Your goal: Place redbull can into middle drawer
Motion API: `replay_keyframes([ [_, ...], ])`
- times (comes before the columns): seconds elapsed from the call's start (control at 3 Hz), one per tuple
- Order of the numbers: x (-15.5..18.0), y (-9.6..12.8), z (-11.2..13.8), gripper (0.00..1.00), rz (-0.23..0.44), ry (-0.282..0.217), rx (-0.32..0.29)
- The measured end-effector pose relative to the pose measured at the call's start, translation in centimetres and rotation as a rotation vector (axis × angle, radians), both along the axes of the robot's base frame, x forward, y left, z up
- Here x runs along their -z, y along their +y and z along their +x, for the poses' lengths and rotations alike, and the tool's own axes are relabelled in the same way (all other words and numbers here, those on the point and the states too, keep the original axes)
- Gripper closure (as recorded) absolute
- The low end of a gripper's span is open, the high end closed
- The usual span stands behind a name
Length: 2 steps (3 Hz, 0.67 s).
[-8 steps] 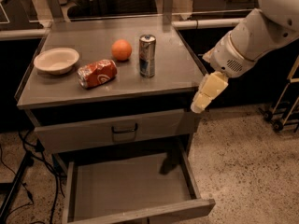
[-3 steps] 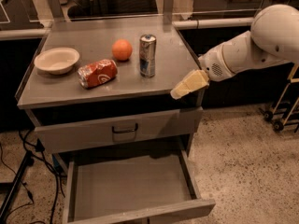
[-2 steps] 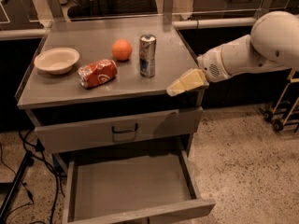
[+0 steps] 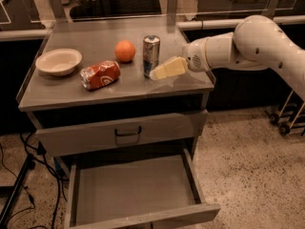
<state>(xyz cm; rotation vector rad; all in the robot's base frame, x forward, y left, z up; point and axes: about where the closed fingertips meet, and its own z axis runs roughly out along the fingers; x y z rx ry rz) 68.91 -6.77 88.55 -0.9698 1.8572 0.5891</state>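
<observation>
Hovering beside redbull can (image 4: 151, 54), tool (image 4: 155, 73), grip state unclear; middle drawer (image 4: 136, 187) front cropped

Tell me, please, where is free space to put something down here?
The floor of the middle drawer is entirely bare. On the cabinet top, the front strip before the bowl and the red soda can is free, also the back strip behind them. Crowded: the orange, the redbull can and the gripper close beside it.

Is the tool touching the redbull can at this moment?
Cannot tell. In the camera view the tool extends in from the right, and its tip overlaps the lower edge of the redbull can. Neither a gap nor contact shows plainly.
</observation>
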Motion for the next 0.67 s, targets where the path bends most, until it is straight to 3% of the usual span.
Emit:
replay_keyframes([
  [0.33, -0.41, 1.62, 1.2, 0.0, 0.042, -0.014, -0.038],
  [0.67, -0.27, 1.15, 1.01, 0.0, 0.046, -0.006, -0.025],
])
